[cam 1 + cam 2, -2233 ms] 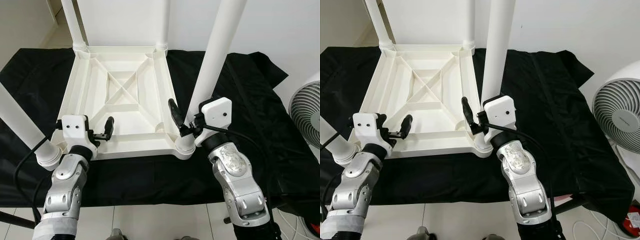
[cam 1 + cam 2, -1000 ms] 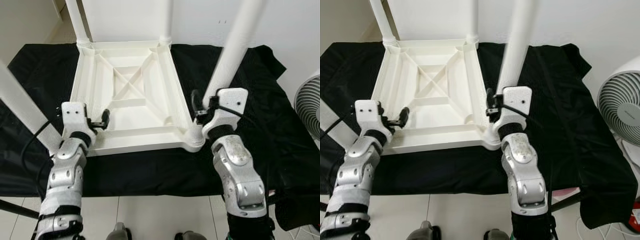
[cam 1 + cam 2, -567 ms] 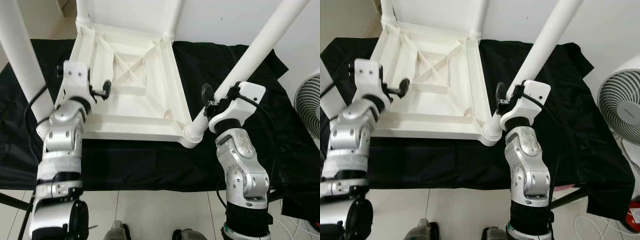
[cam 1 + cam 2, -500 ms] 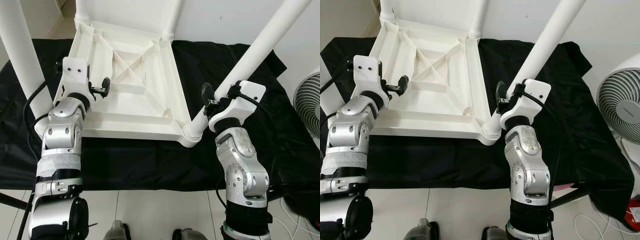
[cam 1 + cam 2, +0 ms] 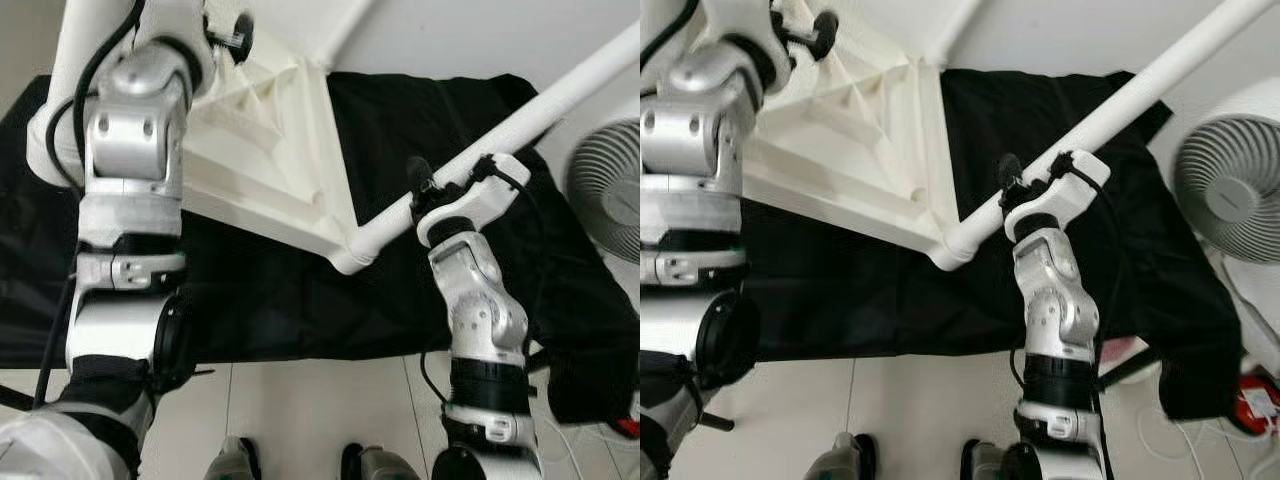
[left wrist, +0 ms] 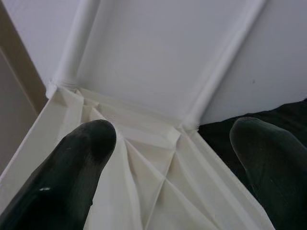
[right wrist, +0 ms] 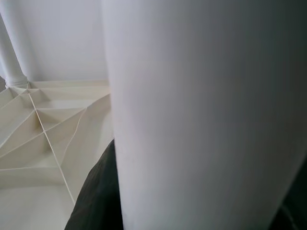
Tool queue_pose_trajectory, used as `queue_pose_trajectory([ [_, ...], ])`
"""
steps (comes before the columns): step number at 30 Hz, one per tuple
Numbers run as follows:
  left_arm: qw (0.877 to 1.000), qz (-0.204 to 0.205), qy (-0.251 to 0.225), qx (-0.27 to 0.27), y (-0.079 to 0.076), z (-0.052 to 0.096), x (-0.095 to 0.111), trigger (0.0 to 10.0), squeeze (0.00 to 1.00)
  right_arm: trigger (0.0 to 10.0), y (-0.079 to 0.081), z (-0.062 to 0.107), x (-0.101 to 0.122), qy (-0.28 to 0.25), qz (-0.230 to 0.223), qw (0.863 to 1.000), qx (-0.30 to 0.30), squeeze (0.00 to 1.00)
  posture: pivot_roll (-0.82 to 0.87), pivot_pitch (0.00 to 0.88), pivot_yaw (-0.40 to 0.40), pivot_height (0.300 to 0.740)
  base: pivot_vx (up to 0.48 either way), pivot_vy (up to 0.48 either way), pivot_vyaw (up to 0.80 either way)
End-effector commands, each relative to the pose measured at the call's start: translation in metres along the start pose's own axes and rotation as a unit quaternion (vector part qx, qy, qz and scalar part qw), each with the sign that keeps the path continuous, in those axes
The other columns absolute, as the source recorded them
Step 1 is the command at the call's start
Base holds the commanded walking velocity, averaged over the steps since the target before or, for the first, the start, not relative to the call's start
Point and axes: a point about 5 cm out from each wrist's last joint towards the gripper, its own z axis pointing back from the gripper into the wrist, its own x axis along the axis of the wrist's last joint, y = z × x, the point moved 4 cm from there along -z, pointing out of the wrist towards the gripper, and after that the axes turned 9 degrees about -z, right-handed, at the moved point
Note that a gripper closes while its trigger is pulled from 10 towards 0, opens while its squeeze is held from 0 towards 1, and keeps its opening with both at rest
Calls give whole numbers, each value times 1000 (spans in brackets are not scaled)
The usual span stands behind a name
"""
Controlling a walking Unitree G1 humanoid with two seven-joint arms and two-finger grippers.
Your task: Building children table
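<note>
The white plastic children's table [image 5: 265,130] is upside down and tilted over a black cloth [image 5: 450,100], ribbed underside showing. My right gripper [image 5: 430,190] is shut on the near right leg [image 5: 530,105], which slants up to the right from its corner socket [image 5: 350,255]. In the right wrist view that leg [image 7: 201,105] runs between the dark fingers [image 7: 96,191]. My left arm is raised high by the near left leg [image 5: 70,70]. Its gripper [image 5: 238,35] is open over the underside [image 6: 163,158], fingers [image 6: 76,163] wide apart with nothing held.
A white fan [image 5: 1230,195] stands at the right, close to the slanting leg. The cloth hangs over the support's front edge above a pale tiled floor [image 5: 300,420]. A white wall [image 5: 450,30] rises behind. A black cable [image 5: 85,75] runs along my left arm.
The left arm has risen high and the table has tipped further, so the near right leg leans lower toward the right. My right gripper stays clamped on that leg. The view has shifted too.
</note>
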Motion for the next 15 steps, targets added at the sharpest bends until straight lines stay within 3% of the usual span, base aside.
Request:
queue_pose_trajectory([
  [1, 999, -3, 9, 47, 3, -2, 6, 10000, 0, 0, -51, 14, -82, 140, -55, 982, -118, 0, -16, 169, 9, 740, 0, 0, 0],
  [5, 999, -21, 5, -31, -36, -10, 20, 10000, 0, 0, -33, 1, -115, 216, -78, 970, -82, 0, 11, 196, 15, 740, 0, 0, 0],
  [10, 998, -24, 4, -52, -51, -16, 28, 10000, 0, 0, -25, -5, -133, 253, -76, 962, -65, 0, 30, 209, 22, 740, 0, 0, 0],
  [13, 997, -32, -3, -72, -67, -21, 35, 10000, 0, 0, -10, -6, -151, 295, -76, 952, -38, 0, 41, 216, 28, 740, 0, 0, 0],
  [15, 997, -32, -3, -72, -67, -21, 35, 10000, 0, 0, -10, -6, -151, 295, -76, 952, -38, 0, 41, 216, 28, 740, 0, 0, 0],
])
